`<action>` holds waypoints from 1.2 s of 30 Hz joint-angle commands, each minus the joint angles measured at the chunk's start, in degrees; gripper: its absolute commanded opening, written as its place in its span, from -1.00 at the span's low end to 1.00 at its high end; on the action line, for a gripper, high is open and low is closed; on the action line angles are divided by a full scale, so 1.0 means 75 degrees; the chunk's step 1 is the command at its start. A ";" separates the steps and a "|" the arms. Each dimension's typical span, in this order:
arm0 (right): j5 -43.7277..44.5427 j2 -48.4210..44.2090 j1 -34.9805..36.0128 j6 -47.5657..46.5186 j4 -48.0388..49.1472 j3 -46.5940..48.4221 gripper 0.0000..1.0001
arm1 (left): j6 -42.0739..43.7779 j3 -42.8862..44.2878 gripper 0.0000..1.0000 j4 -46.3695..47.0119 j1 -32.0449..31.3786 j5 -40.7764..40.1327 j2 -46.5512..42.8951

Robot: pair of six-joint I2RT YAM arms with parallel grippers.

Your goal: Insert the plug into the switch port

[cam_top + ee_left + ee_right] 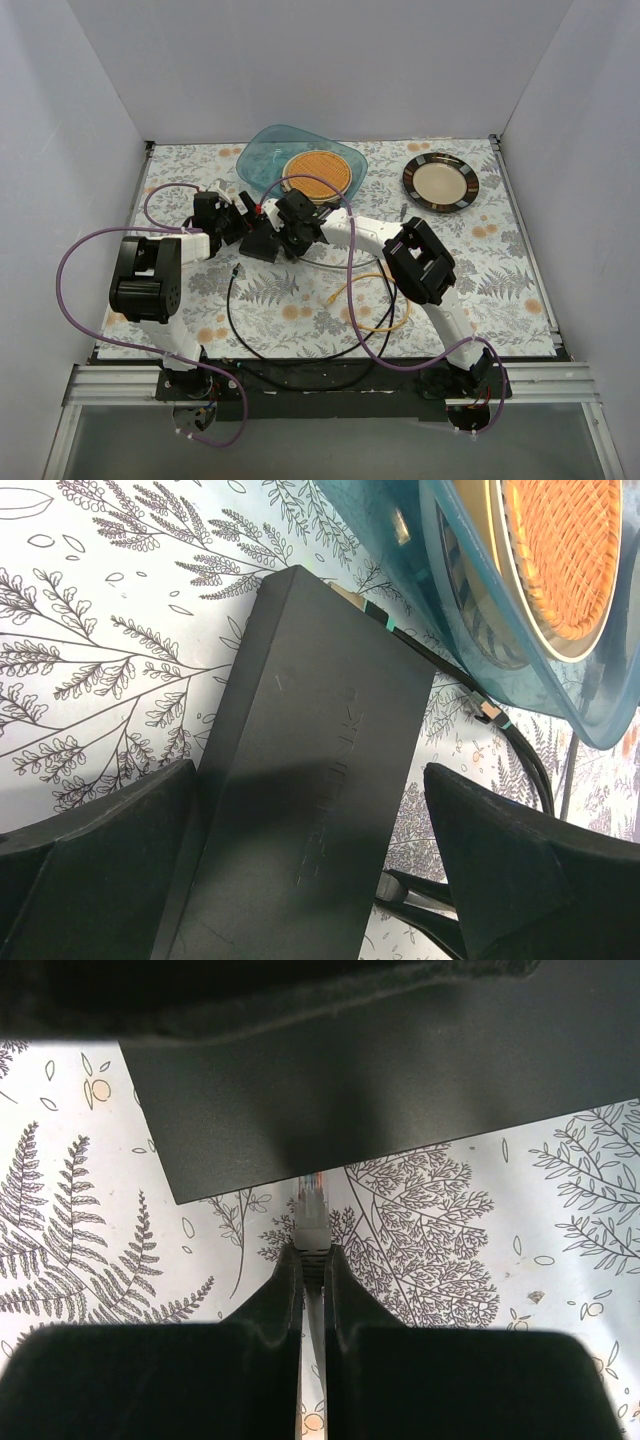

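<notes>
The switch (300, 780) is a flat matte-black box lying on the fern-print cloth. My left gripper (310, 875) stands open astride it: the left finger is against its side and the right finger (530, 870) is apart from it. My right gripper (312, 1260) is shut on the plug (312, 1215), a clear-tipped connector with a grey boot. The plug's tip sits at the switch's (400, 1090) near edge; how deep it is in the port is hidden. In the top view both grippers (237, 225) (283, 238) meet at the switch (262, 243).
A black cable (400, 635) lies along the switch's far end. A teal dish (262, 150) holding an orange woven disc stands just behind it. A dark-rimmed plate (440, 182) is at the back right. Black (235, 320) and yellow (385, 300) cables loop across the near table.
</notes>
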 commanded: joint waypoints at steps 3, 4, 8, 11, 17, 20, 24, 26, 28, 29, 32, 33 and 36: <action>-0.0090 0.0130 0.0149 0.0249 0.0359 0.0087 -0.97 | -0.0096 0.0081 0.91 -0.0236 -0.0034 0.0584 0.0154; -0.0090 0.0130 0.0137 0.0249 0.0476 0.0075 -0.97 | -0.0073 0.0093 0.90 -0.0248 -0.0046 0.0596 0.0165; -0.0055 0.0188 0.0137 0.0238 0.0489 0.0250 -0.97 | 0.0079 0.0081 0.86 -0.0236 -0.0046 0.0689 0.0294; 0.0015 0.0154 0.0137 0.0261 0.0536 0.0321 -0.97 | 0.0080 0.0104 0.82 -0.0225 -0.0046 0.0806 0.0388; 0.0120 0.0130 0.0137 0.0635 0.0711 0.0461 -0.97 | 0.0033 0.0069 0.72 -0.0224 -0.0057 0.0936 0.0470; 0.0273 0.0060 0.0137 0.0985 0.0887 0.0415 -0.97 | -0.0060 -0.0001 0.71 -0.0306 -0.0081 0.0913 0.0470; 0.0658 -0.0174 0.0149 0.1338 0.1331 -0.0029 -0.97 | -0.0213 -0.0071 0.68 -0.0412 -0.0081 0.0866 0.0447; 0.0671 -0.0338 0.0149 0.1409 0.1496 -0.0217 -0.97 | -0.0283 -0.0141 0.67 -0.0482 -0.0093 0.0819 0.0389; 0.0671 -0.0432 0.0149 0.1456 0.1660 -0.0405 -0.97 | -0.0330 -0.0212 0.67 -0.0517 -0.0104 0.0772 0.0365; 0.0869 -0.0479 0.0160 0.1456 0.1684 -0.0417 -0.97 | -0.0365 -0.0224 0.66 -0.0541 -0.0093 0.0783 0.0342; 0.0859 -0.0514 0.0184 0.1386 0.1719 -0.0464 -0.97 | -0.0424 -0.0270 0.63 -0.0553 -0.0128 0.0842 0.0318; 0.0871 -0.0549 0.0195 0.1363 0.1789 -0.0488 -0.97 | -0.0447 -0.0282 0.60 -0.0553 -0.0128 0.0854 0.0306; 0.0929 -0.0585 0.0242 0.1327 0.1895 -0.0535 -0.97 | -0.0471 -0.0329 0.50 -0.0553 -0.0163 0.0935 0.0318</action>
